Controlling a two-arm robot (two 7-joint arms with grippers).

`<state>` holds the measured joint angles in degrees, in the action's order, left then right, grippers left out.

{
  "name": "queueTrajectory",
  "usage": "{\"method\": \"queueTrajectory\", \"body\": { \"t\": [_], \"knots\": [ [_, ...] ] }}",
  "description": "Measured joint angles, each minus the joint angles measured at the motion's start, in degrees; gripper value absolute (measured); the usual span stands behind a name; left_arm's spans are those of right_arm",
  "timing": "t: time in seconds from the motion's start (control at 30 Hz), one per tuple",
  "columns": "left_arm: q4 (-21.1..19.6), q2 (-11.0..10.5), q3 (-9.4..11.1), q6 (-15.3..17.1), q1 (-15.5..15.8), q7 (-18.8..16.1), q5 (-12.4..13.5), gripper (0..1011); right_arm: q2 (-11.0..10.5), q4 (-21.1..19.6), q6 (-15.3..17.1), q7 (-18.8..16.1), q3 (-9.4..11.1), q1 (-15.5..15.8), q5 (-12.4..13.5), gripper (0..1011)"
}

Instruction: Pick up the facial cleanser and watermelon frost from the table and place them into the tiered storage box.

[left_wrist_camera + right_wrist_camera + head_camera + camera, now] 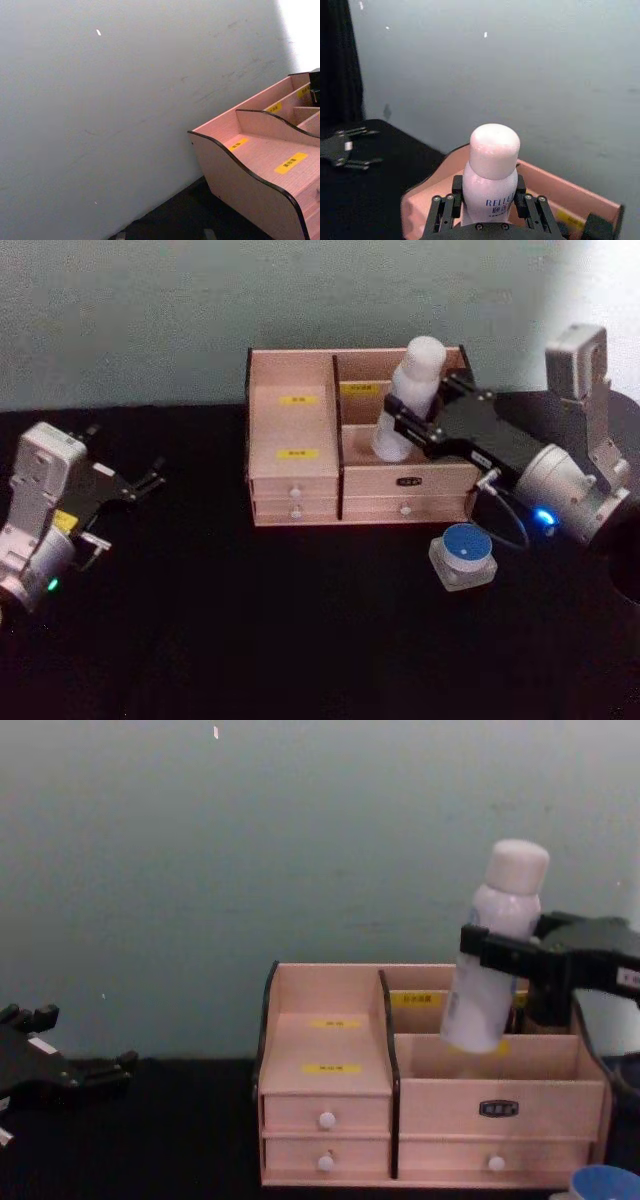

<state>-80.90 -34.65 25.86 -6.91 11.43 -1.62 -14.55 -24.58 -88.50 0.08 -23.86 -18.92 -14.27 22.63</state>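
Right end effector (418, 405) pinches tilted facial cleanser (422, 358) over tiered storage box (290, 425); left end effector (148, 480) spread.

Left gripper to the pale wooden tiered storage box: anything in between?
Nothing. Head view shows only bare black tabletop between the left gripper and the pale wooden tiered storage box; chest view agrees.

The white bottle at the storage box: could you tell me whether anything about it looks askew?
Yes: the white bottle hangs tilted in the right gripper, cap leaning right, base at the tiered storage box's right side.
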Motion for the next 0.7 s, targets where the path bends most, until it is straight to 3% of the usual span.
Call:
{"method": "queueTrajectory", "body": {
  "t": [0.23, 0.7],
  "knots": [
    [0.0, 0.0, 0.0, 0.0, 0.0, 0.0, 0.0, 1001, 2.7, 4.7, -1.7, 1.4, 0.1, -3.7, -1.9, 604],
    [0.0, 0.0, 0.0, 0.0, 0.0, 0.0, 0.0, 1001, 6.4, 13.9, -3.1, 1.0, -0.3, -9.9, -3.8, 604]
  ]
}}
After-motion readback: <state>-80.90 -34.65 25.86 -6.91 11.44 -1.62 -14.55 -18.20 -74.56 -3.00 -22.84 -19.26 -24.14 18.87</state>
